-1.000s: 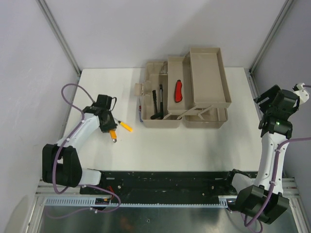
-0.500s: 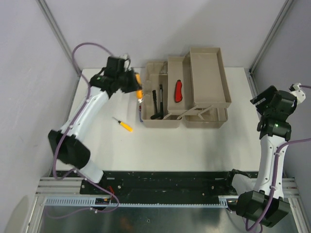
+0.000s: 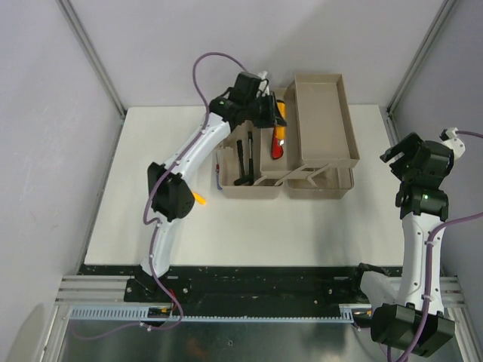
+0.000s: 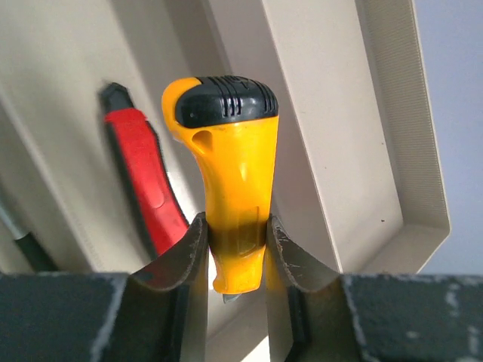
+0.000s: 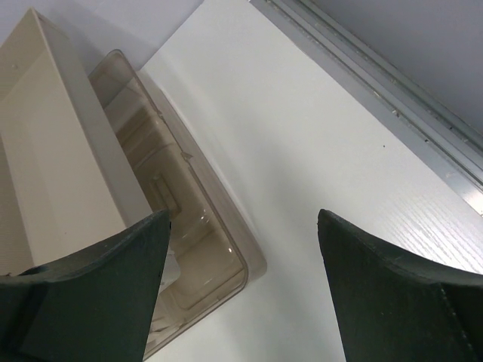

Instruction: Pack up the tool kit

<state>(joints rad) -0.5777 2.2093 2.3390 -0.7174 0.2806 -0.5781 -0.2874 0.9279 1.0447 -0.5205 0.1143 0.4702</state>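
The beige toolbox [image 3: 324,113] stands open at the back of the table with its trays fanned out. My left gripper [image 3: 276,125] hovers over the middle tray, shut on a yellow-handled tool with a black cap [image 4: 230,173]; in the wrist view the gripper [image 4: 236,253] pinches the handle's narrow end. A red-handled tool [image 3: 277,145] [image 4: 147,188] lies in that tray just below. Two black tools [image 3: 243,158] lie in the left compartment. My right gripper [image 3: 411,154] [image 5: 241,219] hangs open at the table's right edge, beside the translucent lid [image 5: 189,226], holding nothing.
A small yellow screwdriver [image 3: 199,199] lies on the white table in front of the toolbox's left corner, partly behind the left arm's elbow. A metal frame rail [image 5: 377,98] runs along the table's right edge.
My left arm has swung from the table's left side up and right to the toolbox, carrying the yellow-handled tool. The right arm has shifted only slightly.
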